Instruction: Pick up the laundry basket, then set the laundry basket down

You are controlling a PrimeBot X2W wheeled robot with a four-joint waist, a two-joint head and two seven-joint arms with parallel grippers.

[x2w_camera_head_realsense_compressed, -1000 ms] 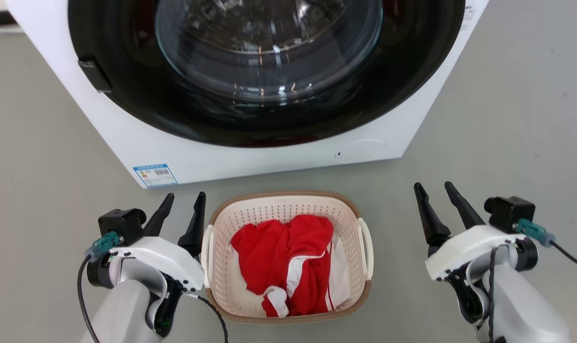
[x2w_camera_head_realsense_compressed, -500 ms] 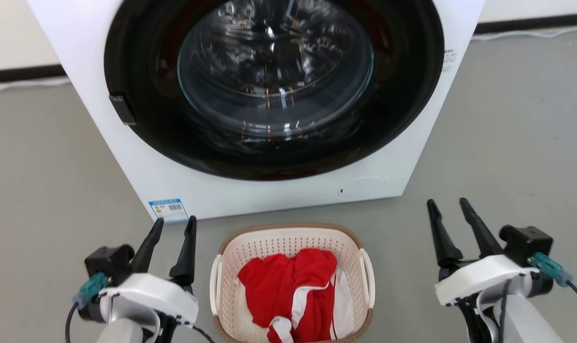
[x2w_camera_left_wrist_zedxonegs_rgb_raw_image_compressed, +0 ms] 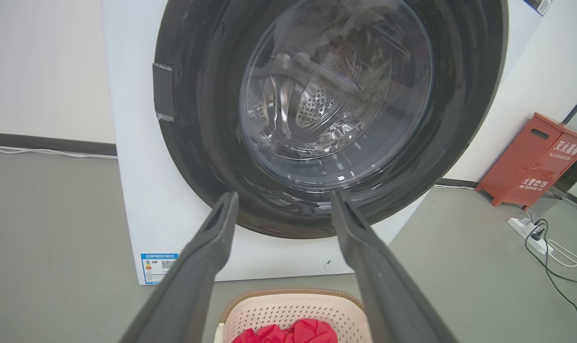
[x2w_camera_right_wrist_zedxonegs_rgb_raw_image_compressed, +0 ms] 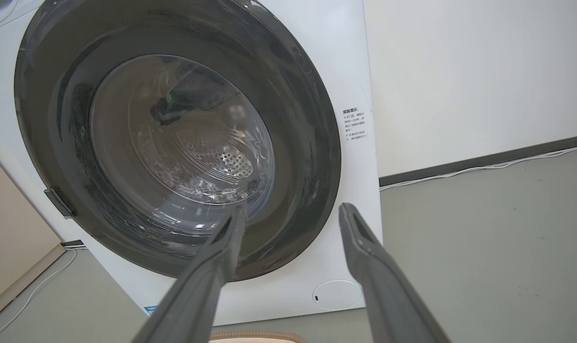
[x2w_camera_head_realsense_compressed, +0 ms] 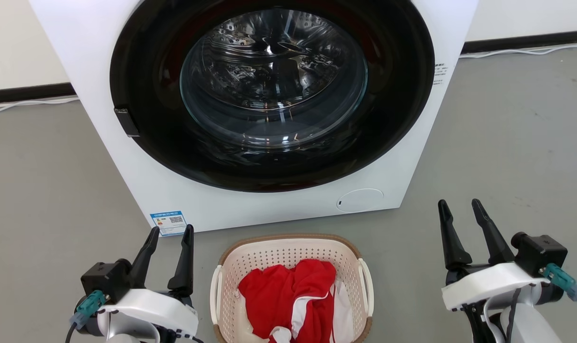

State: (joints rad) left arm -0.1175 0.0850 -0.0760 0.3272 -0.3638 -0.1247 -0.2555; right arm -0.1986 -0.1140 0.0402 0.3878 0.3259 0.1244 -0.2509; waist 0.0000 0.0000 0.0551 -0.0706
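- Left gripper: my fingers are spread with nothing between them. In the left wrist view the gap frames the lower part of the washing machine door.
- Right gripper: my fingers are likewise spread and empty. The right wrist view shows the same open gap.
- Laundry basket: it sits on the grey floor, just in front of the washing machine and between my two grippers. My left gripper is just beside it and my right is well apart.
- The near end of the basket is cut off by the bottom edge of the head view, so the front rim is not observable.
- In the left wrist view only the far wall and rim of the basket show. In the right wrist view only a sliver of brown rim shows.
- Contents: a red garment with white trim covers most of the basket's bottom. White fabric lies beside it, partly under the red, and I cannot tell what kind of item it is.
- White loop handles show on the left side and the right side, and neither is touched.
- The drum behind the door glass is full of reflections, so its contents are unreadable.
- The print on the blue label is too small to read.
- My forearms are cut off at the bottom edge of the head view.
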